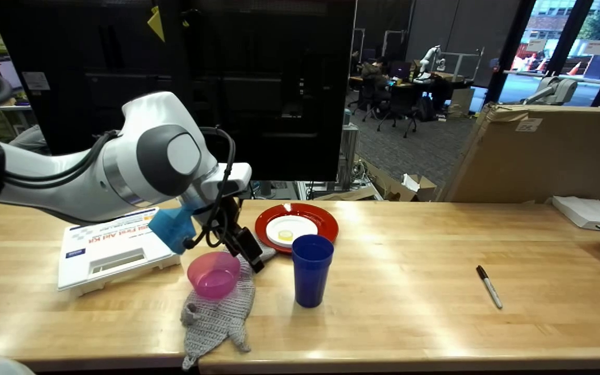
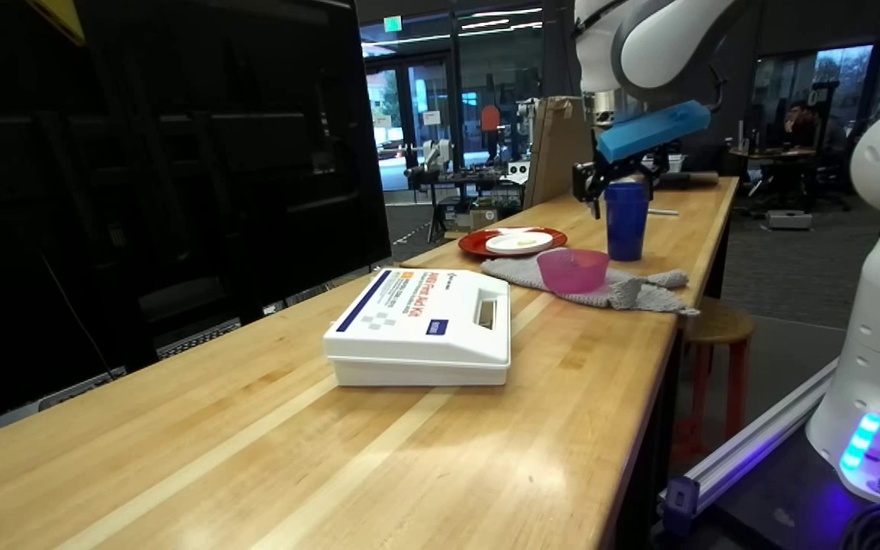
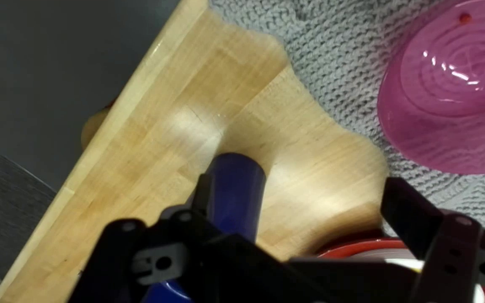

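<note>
We find the cup (image 1: pixel 313 273), blue and upright, on the table (image 1: pixel 409 312) near one long edge. Just beside it, tilted, hangs the gripper (image 3: pixel 297 195), its fingers (image 3: pixel 411 216) spread wide apart. In the wrist view we see the cup partly behind one finger, yet in an exterior view a strip of tabletop shows between cup and gripper. Near the gripper too is the bowl (image 1: pixel 214 278), pink and translucent, set upright on the cloth (image 1: pixel 222 317). This cloth is grey and knitted; one end pokes over the table's edge, and its opposite end lies near the red plate (image 1: pixel 326 221). On that plate rests the white plate (image 1: pixel 302 228), with a small yellow patch (image 1: pixel 285 236) that we cannot identify.

Past the bowl we see the kit (image 1: pixel 117 239), a white case lying flat and lettered "First Aid Kit". To the other side of the cup, well apart, lies the marker (image 1: pixel 489 286), black-capped. Farther along are a white stack (image 1: pixel 589 212) and the cardboard (image 1: pixel 545 151). Behind the table stands the black panel (image 1: pixel 279 94). An exterior view also gives us the stool (image 2: pixel 717 322) beside the table.
</note>
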Robot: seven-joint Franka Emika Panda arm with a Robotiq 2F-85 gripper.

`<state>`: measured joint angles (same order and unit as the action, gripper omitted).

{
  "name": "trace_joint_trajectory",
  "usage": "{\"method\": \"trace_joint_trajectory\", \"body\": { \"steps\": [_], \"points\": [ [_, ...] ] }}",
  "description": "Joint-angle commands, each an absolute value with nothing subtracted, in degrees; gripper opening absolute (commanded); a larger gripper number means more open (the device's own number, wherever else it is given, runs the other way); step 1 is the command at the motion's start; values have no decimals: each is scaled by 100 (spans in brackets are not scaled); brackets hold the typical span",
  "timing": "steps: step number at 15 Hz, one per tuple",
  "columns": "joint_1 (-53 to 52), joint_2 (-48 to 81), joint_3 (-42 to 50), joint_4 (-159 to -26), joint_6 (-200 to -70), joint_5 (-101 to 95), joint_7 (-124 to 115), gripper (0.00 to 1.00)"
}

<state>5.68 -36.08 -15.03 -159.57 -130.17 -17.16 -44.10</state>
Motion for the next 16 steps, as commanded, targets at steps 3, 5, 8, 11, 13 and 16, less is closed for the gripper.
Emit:
{"method": "trace_joint_trajectory", "body": {
  "steps": [3,5,8,11,13,16],
  "points": [
    [1021,-3280,-1797,-15953,-13558,-2453,-5113,100],
    [1096,-3176,-1818,-15953,-13668,-2689,-5323,100],
    [1124,-3001,-1833,-15951,-13807,-2896,-5721,100],
    [1118,-2862,-1842,-15952,-13881,-3120,-6001,100],
    [1103,-2800,-1823,-15951,-13875,-3229,-6186,100],
    [1150,-2773,-1896,-15948,-13564,-3504,-6723,100]
  ]
}}
